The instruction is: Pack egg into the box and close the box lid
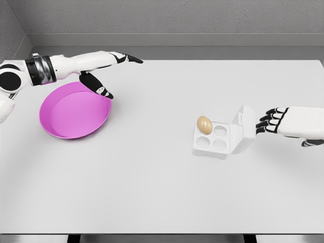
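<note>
A white egg box (212,145) sits right of the table's middle, with its lid (244,130) standing open on the right side. A tan egg (204,124) rests in the box's far-left cup; the other three cups hold nothing. My right hand (267,123) hovers just right of the lid, fingers curled toward it, holding nothing. My left hand (112,72) is stretched out flat over the far rim of a pink bowl (75,111) at the left, fingers extended and holding nothing.
The pink bowl holds nothing and lies on the white table (152,187) at the left. A grey wall runs behind the table's far edge.
</note>
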Controlling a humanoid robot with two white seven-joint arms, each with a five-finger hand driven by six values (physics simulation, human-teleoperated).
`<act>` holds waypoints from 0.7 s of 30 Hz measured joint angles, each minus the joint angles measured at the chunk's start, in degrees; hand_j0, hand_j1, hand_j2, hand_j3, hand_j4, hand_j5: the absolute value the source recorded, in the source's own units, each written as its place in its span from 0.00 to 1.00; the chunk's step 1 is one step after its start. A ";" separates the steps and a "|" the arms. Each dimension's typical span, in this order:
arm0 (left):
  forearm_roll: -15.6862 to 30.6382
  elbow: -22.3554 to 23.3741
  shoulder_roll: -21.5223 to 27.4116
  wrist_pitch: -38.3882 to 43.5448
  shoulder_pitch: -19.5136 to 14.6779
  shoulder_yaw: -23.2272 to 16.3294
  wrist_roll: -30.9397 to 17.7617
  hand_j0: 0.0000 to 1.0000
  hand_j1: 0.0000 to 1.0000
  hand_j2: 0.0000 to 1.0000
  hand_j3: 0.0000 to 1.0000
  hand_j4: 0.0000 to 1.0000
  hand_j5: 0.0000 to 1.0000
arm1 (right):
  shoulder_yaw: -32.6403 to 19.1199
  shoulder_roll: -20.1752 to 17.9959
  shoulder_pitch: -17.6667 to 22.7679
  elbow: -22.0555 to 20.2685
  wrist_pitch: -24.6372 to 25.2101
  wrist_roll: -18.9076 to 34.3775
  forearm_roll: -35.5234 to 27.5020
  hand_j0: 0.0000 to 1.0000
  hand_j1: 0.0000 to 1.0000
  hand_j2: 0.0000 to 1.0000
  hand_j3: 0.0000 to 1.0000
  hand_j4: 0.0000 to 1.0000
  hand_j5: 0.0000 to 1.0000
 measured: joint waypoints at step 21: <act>0.02 0.58 0.61 0.00 0.00 0.21 0.00 1.00 1.00 1.00 1.00 1.00 1.00 | 1.42 6.36 -4.83 -0.26 0.01 0.00 -1.47 1.00 1.00 1.00 1.00 1.00 1.00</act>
